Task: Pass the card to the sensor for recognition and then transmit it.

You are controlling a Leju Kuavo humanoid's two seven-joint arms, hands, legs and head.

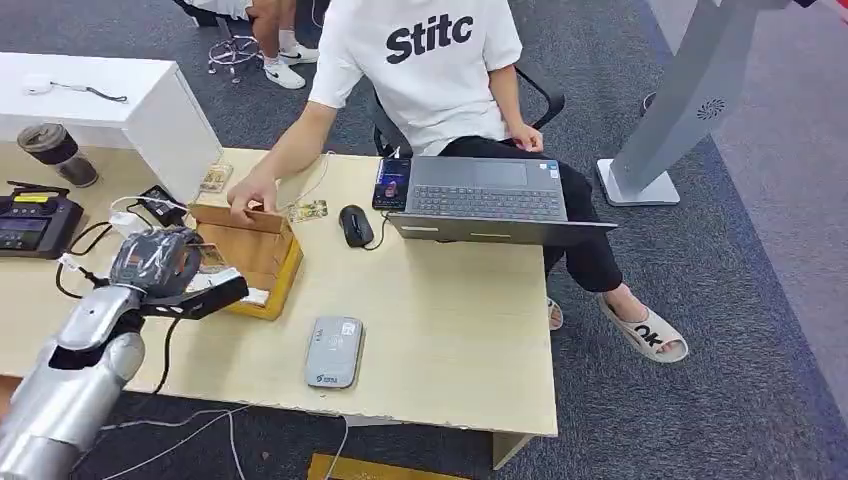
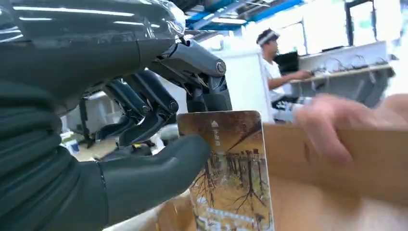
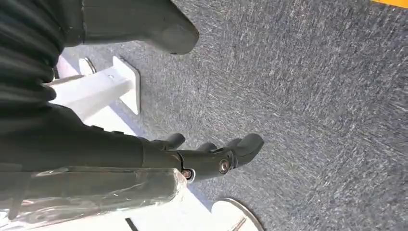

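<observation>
Across the middle of the head view runs the desk [image 1: 450,330], pale wood, with a person [image 1: 430,70] in a white shirt seated at its far edge behind a laptop [image 1: 490,195]. At the centre left of that frame sits an open box [image 1: 262,262], steadied at its rim by the person's hand [image 1: 250,195]. Lower centre, on bare desk well apart from the box, lies the grey sensor [image 1: 334,351]. A mouse [image 1: 355,225] sits just left of the laptop.

At the left of the head view the left hand [image 1: 170,270] hangs over the box. In the left wrist view the card [image 2: 226,168] stands upright at the centre, inside the box mouth. The thumb [image 2: 159,168] lies against its face and the dark fingers [image 2: 144,108] curl behind; whether they truly pinch the card I cannot tell. The right hand [image 3: 211,156] hangs over the carpet, fingers loosely curled in on nothing.

The step in hand looks to be the pickup: the card is not yet out of the box. Next, I judge, the fingers must press firmly on both faces, lift the card straight up past the rim, then carry it toward the lower centre and hold it flat over the sensor.
</observation>
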